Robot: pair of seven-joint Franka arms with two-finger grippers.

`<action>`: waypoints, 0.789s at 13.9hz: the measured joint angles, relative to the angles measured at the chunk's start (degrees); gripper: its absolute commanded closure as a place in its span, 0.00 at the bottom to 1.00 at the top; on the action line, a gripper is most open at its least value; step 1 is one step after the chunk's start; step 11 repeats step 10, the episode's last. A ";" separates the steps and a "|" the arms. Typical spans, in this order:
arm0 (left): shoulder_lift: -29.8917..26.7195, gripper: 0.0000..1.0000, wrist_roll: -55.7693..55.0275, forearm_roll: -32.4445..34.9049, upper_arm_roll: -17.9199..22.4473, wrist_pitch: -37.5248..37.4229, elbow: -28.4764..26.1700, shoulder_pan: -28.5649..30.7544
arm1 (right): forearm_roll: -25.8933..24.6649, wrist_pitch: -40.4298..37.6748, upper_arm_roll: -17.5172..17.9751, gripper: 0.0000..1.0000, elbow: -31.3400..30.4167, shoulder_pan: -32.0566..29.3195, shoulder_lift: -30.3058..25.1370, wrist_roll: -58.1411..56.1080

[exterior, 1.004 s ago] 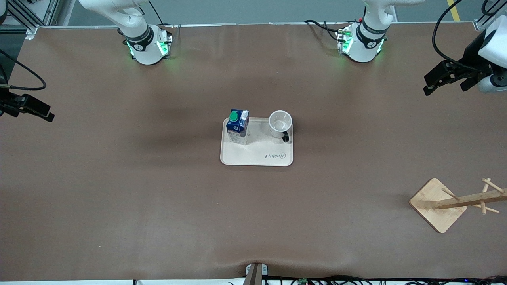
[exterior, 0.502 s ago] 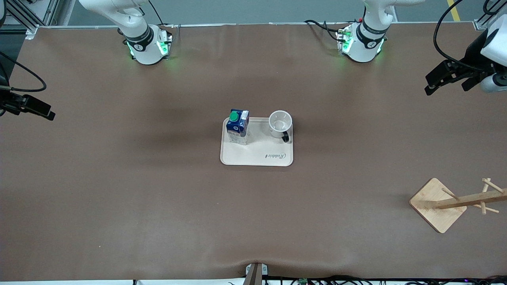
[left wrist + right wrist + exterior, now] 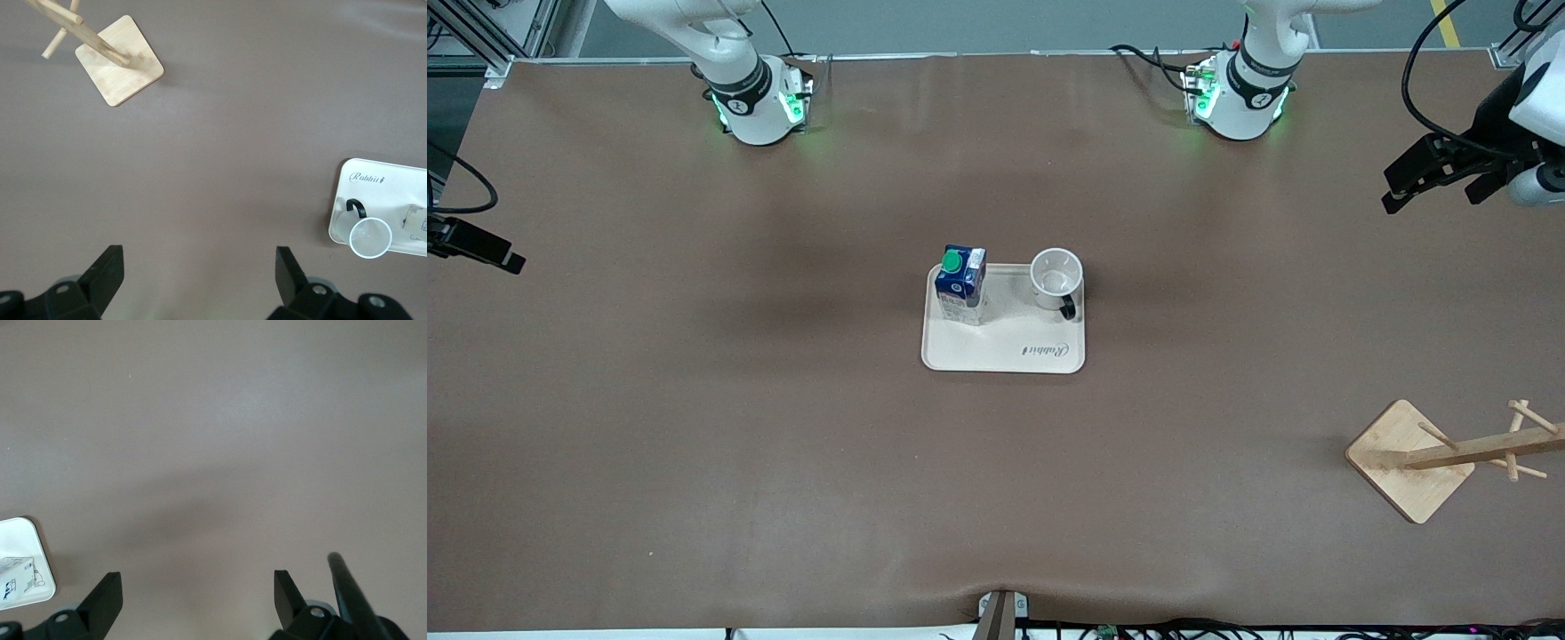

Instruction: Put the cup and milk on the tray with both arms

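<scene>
The tray (image 3: pixel 1003 351) lies flat near the middle of the table (image 3: pixel 694 427), with the milk (image 3: pixel 960 284) and the cup (image 3: pixel 1056 277) both standing upright on the half of it farther from the front camera. The milk stands at the corner toward the right arm's end, the cup at the corner toward the left arm's end, its black handle turned toward the front camera; the two stand apart with bare tray between them.

The left gripper (image 3: pixel 1405 187) hangs in the air over the table's edge at the left arm's end, well apart from the tray, its fingers (image 3: pixel 107 277) spread wide and holding nothing. The right gripper (image 3: pixel 494 253) hangs over the table's edge at the right arm's end, likewise well apart from the tray, its fingers (image 3: pixel 107 600) spread and empty.

A wooden rack (image 3: pixel 1414 458) stands toward the left arm's end, nearer to the front camera than the tray
</scene>
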 measured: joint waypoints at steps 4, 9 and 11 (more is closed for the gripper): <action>0.00 0.00 0.00 0.00 0.00 0.00 0.02 0.00 | 0.08 1.01 0.51 0.00 0.02 0.36 0.36 0.08; 0.00 0.00 0.00 0.00 0.02 0.00 0.02 0.01 | 0.35 1.16 8.07 0.00 1.70 -7.07 0.45 0.12; 0.00 0.00 0.00 0.00 0.02 0.00 0.02 0.00 | 0.33 1.16 11.50 0.00 1.72 -9.95 0.46 0.37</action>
